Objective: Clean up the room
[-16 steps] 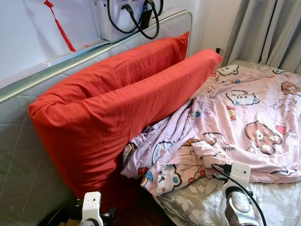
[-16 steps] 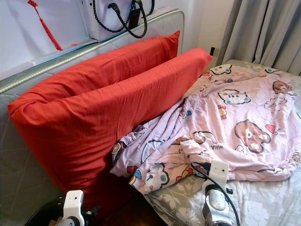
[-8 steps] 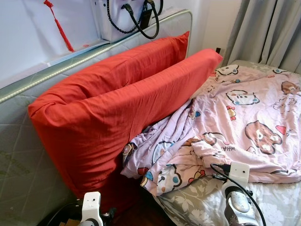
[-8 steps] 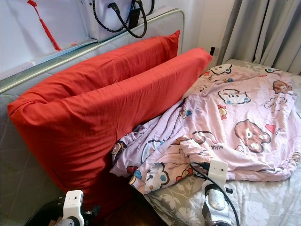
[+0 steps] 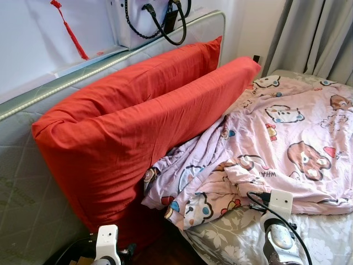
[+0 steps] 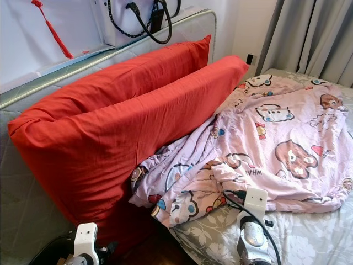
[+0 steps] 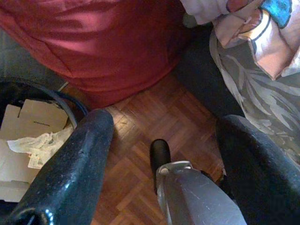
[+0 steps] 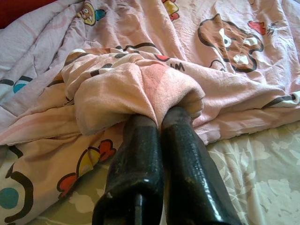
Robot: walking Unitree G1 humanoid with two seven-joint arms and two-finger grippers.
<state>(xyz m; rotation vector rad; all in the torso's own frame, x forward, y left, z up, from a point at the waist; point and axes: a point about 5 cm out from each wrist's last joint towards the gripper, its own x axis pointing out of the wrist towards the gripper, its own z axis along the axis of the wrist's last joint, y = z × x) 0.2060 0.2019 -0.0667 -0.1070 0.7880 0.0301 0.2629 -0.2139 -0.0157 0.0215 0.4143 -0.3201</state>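
Observation:
A pink quilt (image 5: 281,127) printed with cartoon bears lies rumpled across the bed, its near edge bunched over the grey floral sheet (image 5: 226,243). A long red cushion (image 5: 138,121), folded double, leans against the padded headboard (image 5: 22,182). My right gripper (image 8: 161,119) is shut on a fold of the quilt's edge (image 8: 140,89), low over the sheet; its wrist (image 5: 278,221) shows at the bed's near edge. My left gripper (image 7: 164,122) hangs open above the wooden floor (image 7: 136,126) beside the bed, holding nothing.
A white handbag (image 5: 146,16) with black handles and a red tassel (image 5: 69,27) sit on the ledge above the headboard. Grey curtains (image 5: 320,33) hang at the far right. A dark bin (image 7: 33,126) holding cardboard and crumpled paper stands on the floor by the cushion.

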